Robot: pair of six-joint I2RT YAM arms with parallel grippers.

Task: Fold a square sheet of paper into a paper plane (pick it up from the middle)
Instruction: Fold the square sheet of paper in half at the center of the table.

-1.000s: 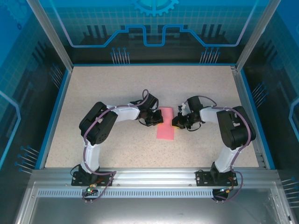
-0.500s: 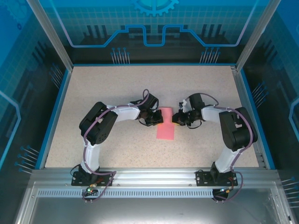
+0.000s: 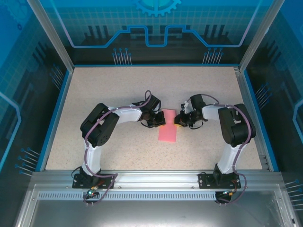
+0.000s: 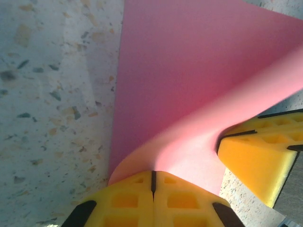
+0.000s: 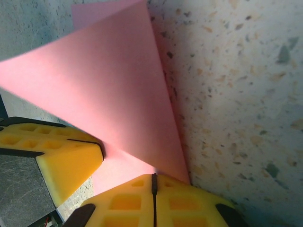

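Though partly on the table [image 3: 94, 94], the square sheet of paper [image 3: 168, 131], left gripper [image 4: 152, 176] and right gripper [image 5: 154, 178] clenched on it.

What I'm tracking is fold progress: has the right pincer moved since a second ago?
Yes, slightly: the right pincer, gripping the paper, shifted toward the table's far edge.

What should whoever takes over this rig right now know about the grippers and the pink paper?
Left gripper: shut, pinching an edge of the square sheet of paper.
Right gripper: shut, pinching the sheet from the opposite side.
Paper: mid-table between the two grippers, bent upward where it is held, the rest on the surface.
Done: sheet gripped and bent over.
Left: press the crease, then every plane fold; no dart shape yet.
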